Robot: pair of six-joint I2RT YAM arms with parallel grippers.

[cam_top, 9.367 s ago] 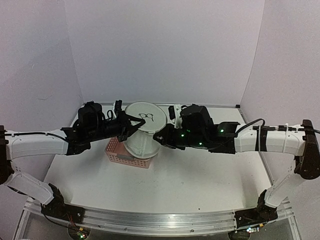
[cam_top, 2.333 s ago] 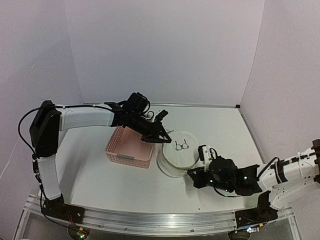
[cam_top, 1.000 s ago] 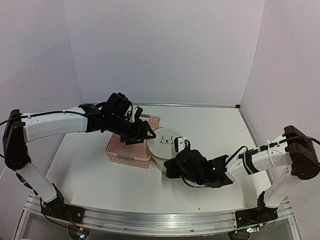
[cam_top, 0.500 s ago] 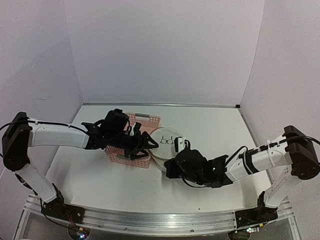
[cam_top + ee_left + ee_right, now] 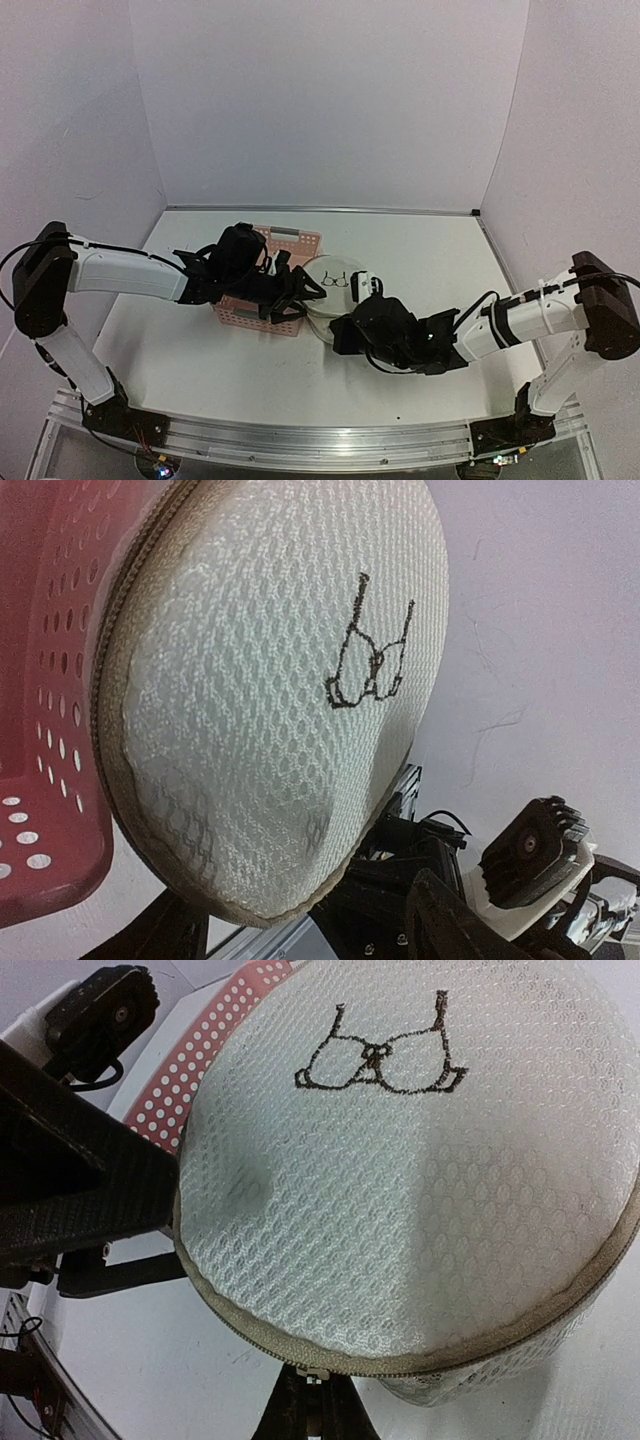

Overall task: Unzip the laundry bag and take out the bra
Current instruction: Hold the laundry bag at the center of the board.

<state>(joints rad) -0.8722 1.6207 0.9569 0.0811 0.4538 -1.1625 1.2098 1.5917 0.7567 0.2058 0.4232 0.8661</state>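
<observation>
The laundry bag (image 5: 336, 284) is a white mesh disc with a black bra drawing on top, lying on the table next to the pink basket. My right gripper (image 5: 312, 1412) is at its near rim, shut on the zipper pull (image 5: 312, 1371), and shows from above as right gripper (image 5: 342, 333). My left gripper (image 5: 298, 295) stands open at the bag's left edge. Its fingers (image 5: 452, 920) straddle the bag (image 5: 270, 680) rim without pinching it. The zipper (image 5: 260, 1332) runs closed along the rim. The bra is hidden inside the mesh.
A pink slotted basket (image 5: 250, 310) sits left of the bag, partly under my left arm, and fills the left edge as basket (image 5: 40, 680). White walls close in the table's back and sides. The aluminium rail (image 5: 300, 440) marks the near edge.
My left arm has swung down and nearer, bringing the raised bag down, and its gripper has since opened at the bag's left rim. The right gripper has stayed shut at the zipper.
</observation>
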